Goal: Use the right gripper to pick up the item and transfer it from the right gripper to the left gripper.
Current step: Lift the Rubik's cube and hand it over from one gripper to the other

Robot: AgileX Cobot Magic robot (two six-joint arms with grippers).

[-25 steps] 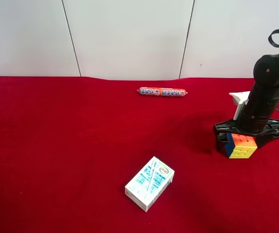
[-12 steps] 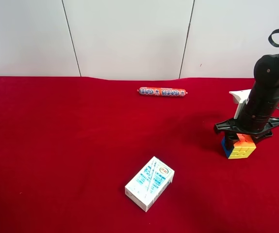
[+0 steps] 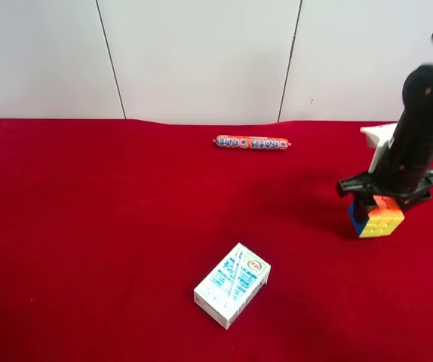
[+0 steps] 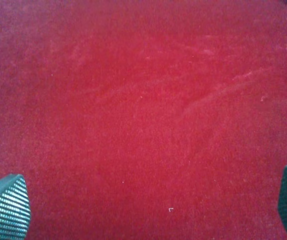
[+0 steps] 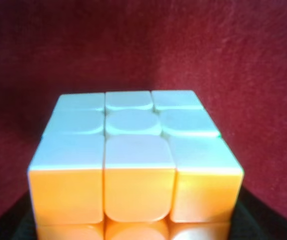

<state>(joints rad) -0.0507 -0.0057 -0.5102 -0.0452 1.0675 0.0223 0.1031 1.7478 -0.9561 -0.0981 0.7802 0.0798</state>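
The item, a small puzzle cube (image 3: pixel 379 219) with orange, yellow and blue faces, hangs tilted just above the red cloth at the exterior high view's right. My right gripper (image 3: pixel 383 205), a black claw on a thick black arm with a white bracket, is shut on it from above. In the right wrist view the cube (image 5: pixel 133 160) fills the frame, pale face over orange, with dark fingers (image 5: pixel 11 227) at its lower corners. My left gripper (image 4: pixel 148 205) is open over bare red cloth, with only its ribbed fingertips (image 4: pixel 6 207) showing. The left arm is out of the exterior high view.
A white-and-teal carton (image 3: pixel 231 285) lies on the red cloth (image 3: pixel 111 226) front of centre. An orange sausage stick (image 3: pixel 252 142) lies near the cloth's back edge. A white panelled wall (image 3: pixel 201 53) stands behind.
My right gripper has risen and shifted slightly right with the cube, which has left the cloth and tilted. The carton and sausage stick have not moved.
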